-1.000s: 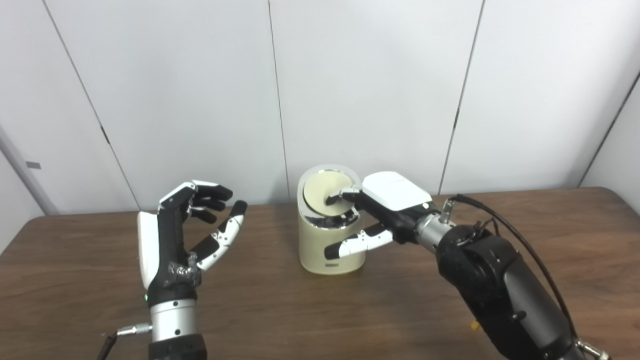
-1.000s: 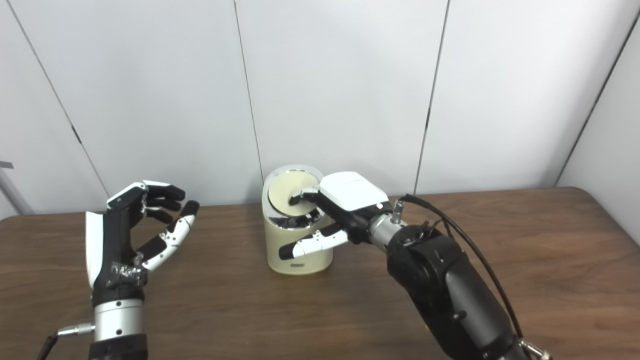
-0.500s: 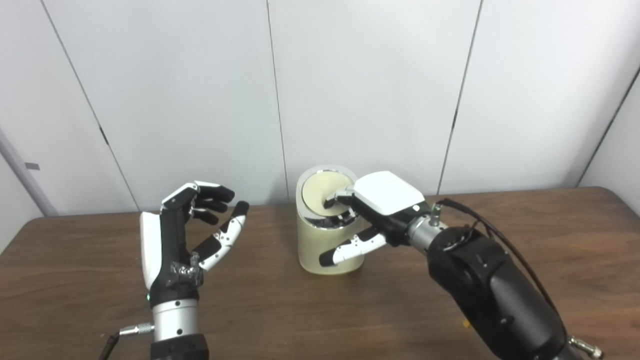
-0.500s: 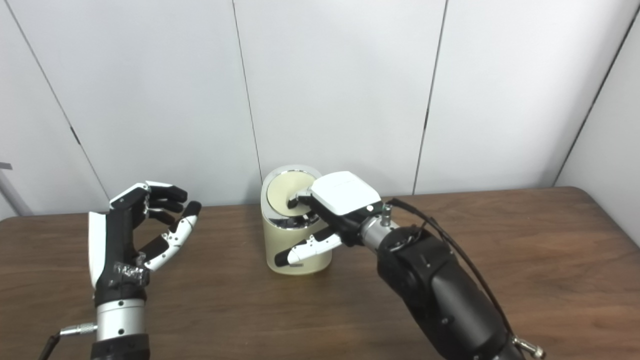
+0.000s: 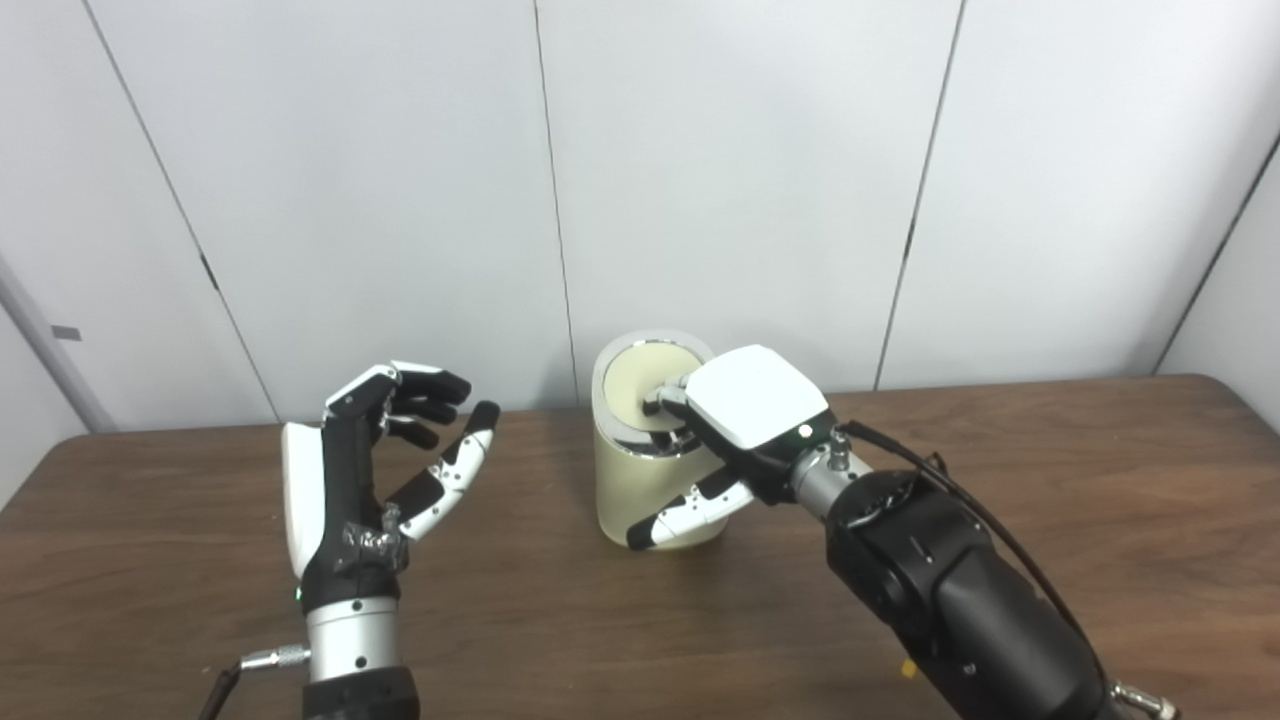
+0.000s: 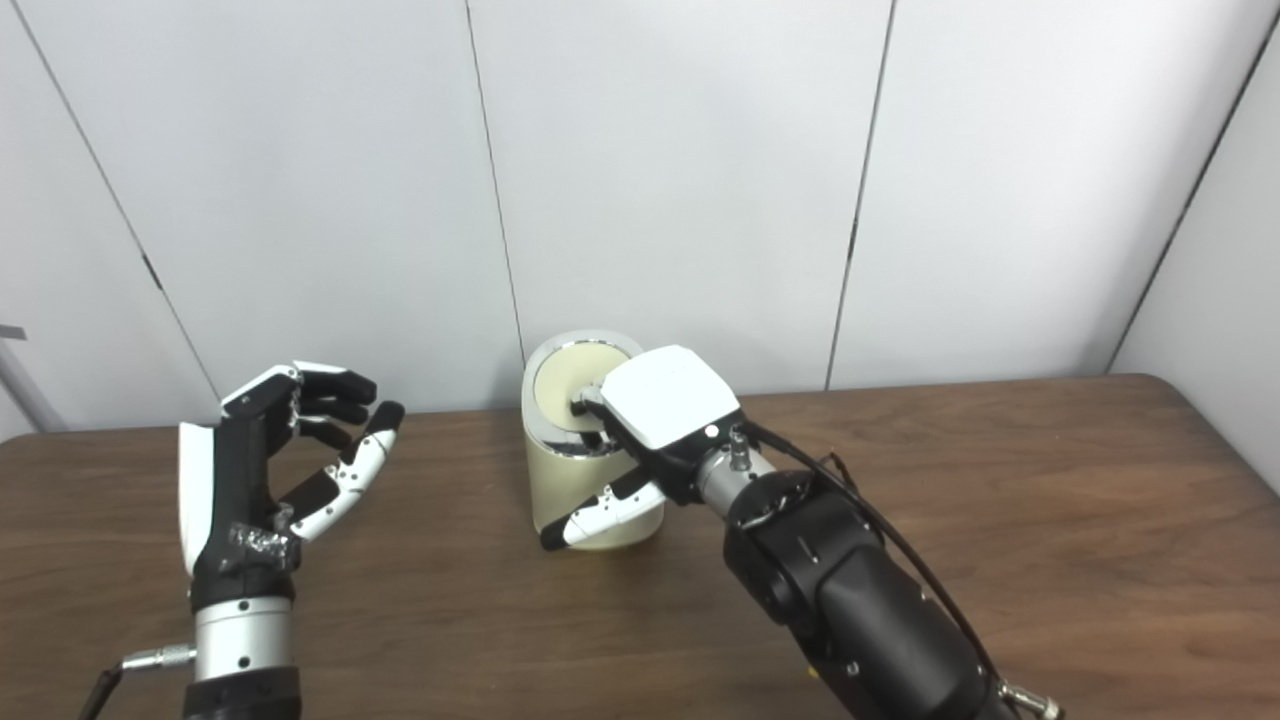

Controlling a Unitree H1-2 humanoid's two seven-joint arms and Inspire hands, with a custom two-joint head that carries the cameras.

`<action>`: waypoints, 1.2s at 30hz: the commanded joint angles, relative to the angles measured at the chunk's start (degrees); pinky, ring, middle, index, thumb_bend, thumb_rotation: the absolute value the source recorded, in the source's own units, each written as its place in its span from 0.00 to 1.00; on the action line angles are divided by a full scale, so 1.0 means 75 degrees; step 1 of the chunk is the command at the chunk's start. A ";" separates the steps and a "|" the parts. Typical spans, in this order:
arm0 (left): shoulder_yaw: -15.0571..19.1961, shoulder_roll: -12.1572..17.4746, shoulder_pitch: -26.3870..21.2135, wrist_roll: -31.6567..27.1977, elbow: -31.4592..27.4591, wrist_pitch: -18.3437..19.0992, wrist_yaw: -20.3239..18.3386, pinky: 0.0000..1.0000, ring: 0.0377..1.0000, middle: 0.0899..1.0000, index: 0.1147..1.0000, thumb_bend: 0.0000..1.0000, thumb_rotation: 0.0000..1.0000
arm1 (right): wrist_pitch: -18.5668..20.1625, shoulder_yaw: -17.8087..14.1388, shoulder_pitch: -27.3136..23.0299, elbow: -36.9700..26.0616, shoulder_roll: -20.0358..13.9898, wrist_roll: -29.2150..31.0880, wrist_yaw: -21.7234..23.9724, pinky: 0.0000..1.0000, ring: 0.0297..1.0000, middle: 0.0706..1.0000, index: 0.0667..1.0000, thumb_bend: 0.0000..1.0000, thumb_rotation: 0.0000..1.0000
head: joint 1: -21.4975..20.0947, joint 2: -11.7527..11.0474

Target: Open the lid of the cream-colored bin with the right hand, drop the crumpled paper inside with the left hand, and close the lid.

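The cream-colored bin (image 5: 625, 490) stands on the table near the back, in the middle. Its round cream lid (image 5: 630, 383) sits inside a chrome ring and lies nearly flat. My right hand (image 5: 745, 420) is over the bin's right side, with its fingers bent down onto the lid and its thumb (image 5: 685, 515) stretched across the front of the bin's body. It grips nothing. My left hand (image 5: 370, 470) is held upright to the left of the bin, open and empty. No crumpled paper is in view.
The brown wooden table (image 5: 560, 620) runs across the whole view, with its rounded back right corner (image 6: 1165, 385) in sight. A white panelled wall (image 5: 740, 170) stands close behind the bin.
The lid was tilted up and has swung down to nearly flat. My right hand and forearm have moved left and down over the bin. My left hand has barely moved.
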 commanded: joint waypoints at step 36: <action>0.0164 0.0286 -0.0178 -0.0191 -0.0042 -0.0516 0.0101 0.42 0.50 0.51 0.42 0.48 0.08 | -0.0834 -0.3564 0.2546 -0.2051 0.1154 0.4521 -0.2937 0.89 0.91 0.89 0.87 0.77 0.90 | -0.0143 -0.0229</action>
